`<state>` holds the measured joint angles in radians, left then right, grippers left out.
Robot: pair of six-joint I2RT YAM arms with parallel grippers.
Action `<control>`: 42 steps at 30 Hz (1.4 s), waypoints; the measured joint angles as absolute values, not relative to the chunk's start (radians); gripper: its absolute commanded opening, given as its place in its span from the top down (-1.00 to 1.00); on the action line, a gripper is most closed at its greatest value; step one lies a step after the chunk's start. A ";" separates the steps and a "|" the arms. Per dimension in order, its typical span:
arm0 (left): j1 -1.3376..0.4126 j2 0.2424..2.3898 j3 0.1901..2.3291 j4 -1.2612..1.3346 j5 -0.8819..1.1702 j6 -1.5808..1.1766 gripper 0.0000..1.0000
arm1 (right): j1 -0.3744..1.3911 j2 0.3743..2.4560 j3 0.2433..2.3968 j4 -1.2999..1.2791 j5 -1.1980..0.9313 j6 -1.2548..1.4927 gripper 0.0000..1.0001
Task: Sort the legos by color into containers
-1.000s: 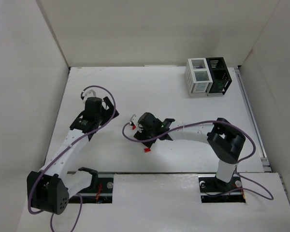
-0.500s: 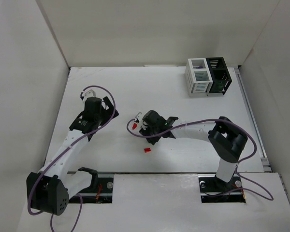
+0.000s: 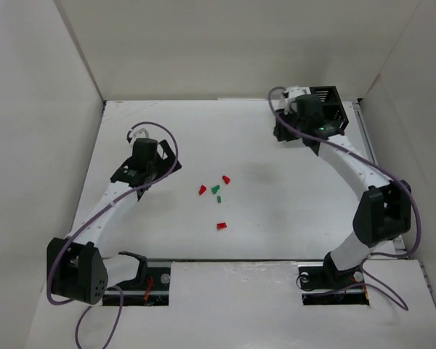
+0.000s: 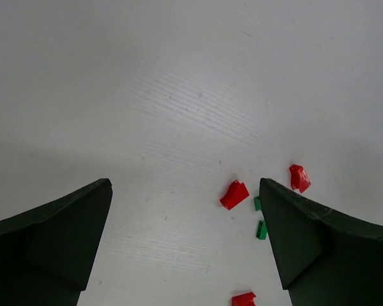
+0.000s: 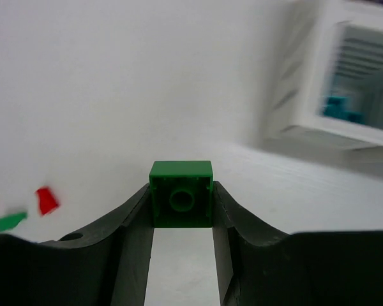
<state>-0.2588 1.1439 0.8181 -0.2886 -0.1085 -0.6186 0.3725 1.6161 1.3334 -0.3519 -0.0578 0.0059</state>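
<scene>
My right gripper (image 5: pixel 180 192) is shut on a green lego (image 5: pixel 180 194), a small square brick seen from below. In the top view this gripper (image 3: pixel 292 118) hangs at the back right over the white container, which it mostly hides, next to the black container (image 3: pixel 333 106). The right wrist view shows the white container (image 5: pixel 345 127) up right, blurred, with teal legos (image 5: pixel 338 108) inside. Loose on the table lie red legos (image 3: pixel 202 190) (image 3: pixel 226 179) (image 3: pixel 221 226) and green legos (image 3: pixel 215 189) (image 3: pixel 219 199). My left gripper (image 4: pixel 184 183) is open above bare table, left of a red lego (image 4: pixel 234 194).
White walls close in the table (image 3: pixel 276 211) on three sides. The two arm bases stand at the near edge. A rail runs along the table's right side, just beside the black container.
The right gripper closed on the green lego in the middle of the table, then swung with it to the containers at the back right. The left arm shifted slightly.
</scene>
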 measured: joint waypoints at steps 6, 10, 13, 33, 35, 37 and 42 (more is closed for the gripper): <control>-0.237 1.299 0.956 -0.266 -0.094 -0.585 -1.00 | 0.086 1.667 1.510 -0.388 -0.033 0.027 0.59; -0.215 1.385 1.037 -0.249 -0.077 -0.564 -1.00 | -0.019 1.777 1.666 -0.414 0.007 0.036 0.57; -0.198 1.430 1.077 -0.237 -0.067 -0.548 -1.00 | -0.060 1.868 1.770 -0.441 0.046 0.042 0.57; -0.149 1.496 1.097 -0.228 -0.026 -0.525 -1.00 | -0.112 2.052 1.913 -0.523 0.078 0.034 -0.38; -0.149 1.481 1.085 -0.227 -0.026 -0.529 -1.00 | -0.111 2.013 1.891 -0.524 0.069 0.024 -0.38; -0.149 1.453 1.064 -0.229 -0.027 -0.536 -1.00 | -0.102 1.952 1.843 -0.521 0.068 0.013 -0.38; -0.149 1.352 0.988 -0.226 -0.027 -0.567 -1.00 | 0.055 1.763 1.668 -0.504 0.100 -0.019 -0.38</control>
